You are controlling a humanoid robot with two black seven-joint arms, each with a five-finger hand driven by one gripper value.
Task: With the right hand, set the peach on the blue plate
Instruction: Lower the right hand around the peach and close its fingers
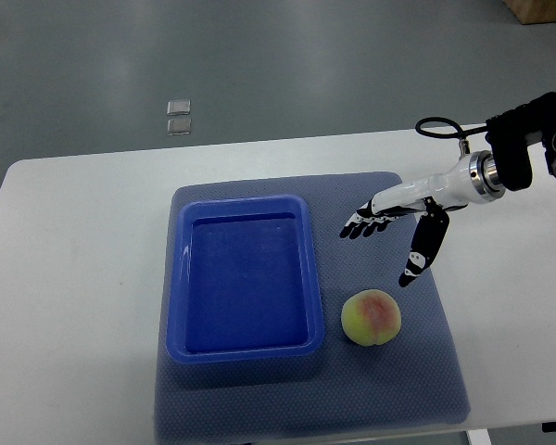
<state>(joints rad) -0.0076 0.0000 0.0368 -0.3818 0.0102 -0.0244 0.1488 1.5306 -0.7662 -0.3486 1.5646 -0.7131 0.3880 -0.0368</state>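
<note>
A yellow-pink peach [371, 317] lies on the blue-grey mat, just right of the blue plate [178, 278], a deep rectangular tray with nothing in it. My right hand [382, 243] comes in from the right edge and hovers above and slightly right of the peach, apart from it. Its fingers [360, 225] are spread toward the left and the thumb [417, 260] points down; it holds nothing. The left arm is out of the picture.
The blue-grey mat [398, 380] covers the middle of the white table [74, 278]. The right forearm and its black cable [440, 125] cross the table's right rear corner. Two small clear squares [178, 117] lie on the grey floor beyond the table.
</note>
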